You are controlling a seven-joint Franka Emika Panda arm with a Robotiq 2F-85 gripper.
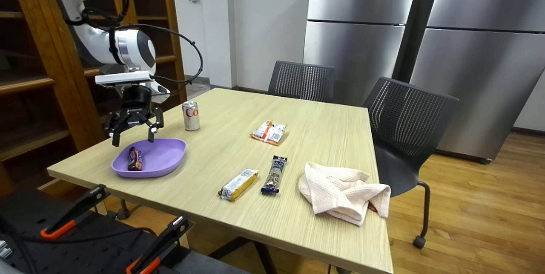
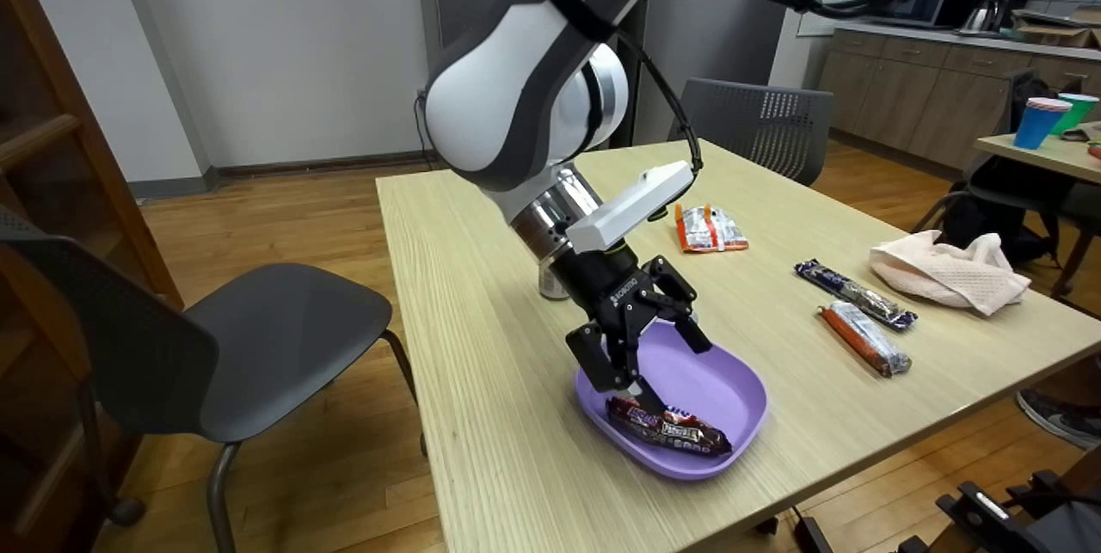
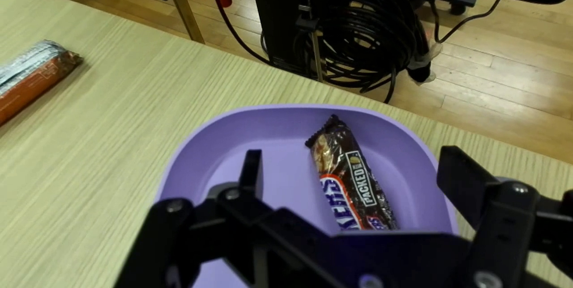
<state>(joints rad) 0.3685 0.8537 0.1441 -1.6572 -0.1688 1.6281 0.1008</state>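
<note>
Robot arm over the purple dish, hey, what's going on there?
The robot arm has its pincer wide open above the purple dish, gripping nothing. A brown bar lies in the dish, below the open jaws. Elsewhere on the table are an upright can, a snack bag, an orange bar, a blue-ended bar and a crumpled cloth.

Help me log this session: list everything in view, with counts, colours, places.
Table: one, pale wood, foreground
Tray: one, purple, on table
Snickers: one, brown, in tray
Can: one, silver, near tray
Towel: one, pale pink, on table
Bars: two, orange and blue, near towel
Packet: one, white and orange, on table
Chairs: at least three, grey, around table
Fridges: two, silver, behind table
Cabinet: one, brown, beside table
Cups: at least two, blue, green, background
Cables: uncounted, black, on floor
Arm: one, white, over table
Gripper: one, black, open over tray
</note>
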